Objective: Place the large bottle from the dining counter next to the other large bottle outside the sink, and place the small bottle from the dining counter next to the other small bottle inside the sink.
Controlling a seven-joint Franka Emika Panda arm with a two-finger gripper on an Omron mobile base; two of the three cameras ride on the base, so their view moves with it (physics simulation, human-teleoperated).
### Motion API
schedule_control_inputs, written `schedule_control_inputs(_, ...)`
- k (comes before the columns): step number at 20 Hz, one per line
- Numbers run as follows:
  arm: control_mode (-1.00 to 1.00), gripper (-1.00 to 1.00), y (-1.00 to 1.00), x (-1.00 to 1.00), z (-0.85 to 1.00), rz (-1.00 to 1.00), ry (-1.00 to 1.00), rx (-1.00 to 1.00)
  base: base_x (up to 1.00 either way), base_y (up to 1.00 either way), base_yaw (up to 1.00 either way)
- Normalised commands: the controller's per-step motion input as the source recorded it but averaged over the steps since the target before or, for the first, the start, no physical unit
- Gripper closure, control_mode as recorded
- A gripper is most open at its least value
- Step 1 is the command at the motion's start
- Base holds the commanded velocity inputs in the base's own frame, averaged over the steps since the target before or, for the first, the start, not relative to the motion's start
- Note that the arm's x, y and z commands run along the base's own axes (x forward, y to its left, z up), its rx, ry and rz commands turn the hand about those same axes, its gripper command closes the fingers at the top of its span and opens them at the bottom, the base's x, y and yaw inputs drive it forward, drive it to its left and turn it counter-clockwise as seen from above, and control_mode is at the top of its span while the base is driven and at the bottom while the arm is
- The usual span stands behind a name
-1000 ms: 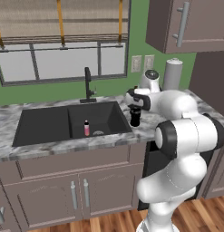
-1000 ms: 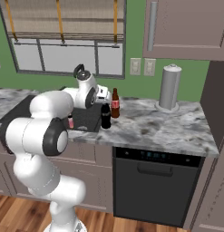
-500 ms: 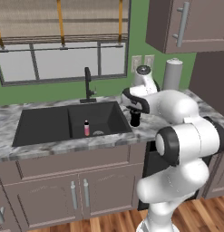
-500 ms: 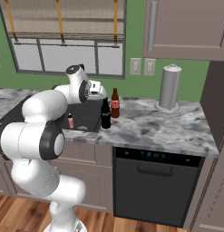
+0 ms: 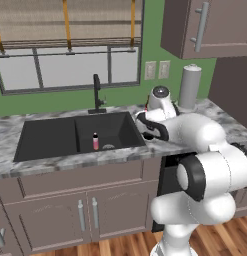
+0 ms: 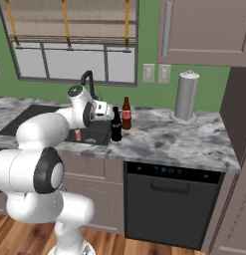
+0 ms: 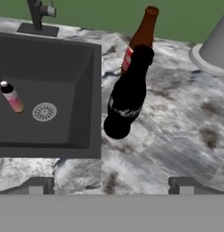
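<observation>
Large bottles: we are seeing the black bottle [image 7: 127, 97] standing on the counter [image 7: 177, 136] just beside the sink [image 7: 50, 77], right next to the brown bottle [image 7: 139, 38] behind it; both are upright in the right base view.
Small bottle: we are seeing one pink bottle [image 7: 12, 98] standing inside the sink near the drain [image 7: 44, 111]; we are finding no second small bottle beside it.
Gripper: we are reading the gripper [image 7: 111, 186] as released, its fingers spread wide with nothing between them, hanging over the counter edge near the black bottle.
Arm: we are seeing the arm [image 6: 69, 117] reaching across the sink corner toward the two large bottles.
Progress: we are judging the large-bottle half as not yet done, though the pair is standing together outside the sink.
Remaining: we are judging that the black bottle is still to be moved, and the small bottle from the dining counter is yet to be brought and set next to the pink one.
Other items: a paper towel roll [image 6: 186, 94] is standing farther along the counter, and the faucet [image 5: 97, 93] is rising behind the sink.
</observation>
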Motion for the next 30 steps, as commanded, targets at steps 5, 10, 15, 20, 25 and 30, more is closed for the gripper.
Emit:
schedule_control_inputs(5, -1.00, -1.00, -0.14, -0.24, -0.02, 0.00, -0.04, 0.07, 0.00, 0.00, 0.00)
schedule_control_inputs(10, -1.00, -1.00, -0.18, -0.20, 0.00, 0.00, -0.03, 0.17, 0.00, 0.00, 0.00)
schedule_control_inputs(15, -1.00, -1.00, -0.19, -0.20, 0.00, 0.00, -0.02, 0.20, 0.00, 0.00, 0.00)
schedule_control_inputs(20, -1.00, -1.00, -0.14, -0.12, 0.00, 0.00, -0.01, 0.18, 0.00, 0.00, 0.00)
schedule_control_inputs(25, 1.00, -1.00, 0.00, 0.00, 0.00, 0.00, 0.00, 0.00, -0.01, -0.06, 0.00)
schedule_control_inputs(30, 1.00, -1.00, 0.00, 0.00, 0.00, 0.00, 0.00, 0.00, -0.01, 0.00, 0.00)
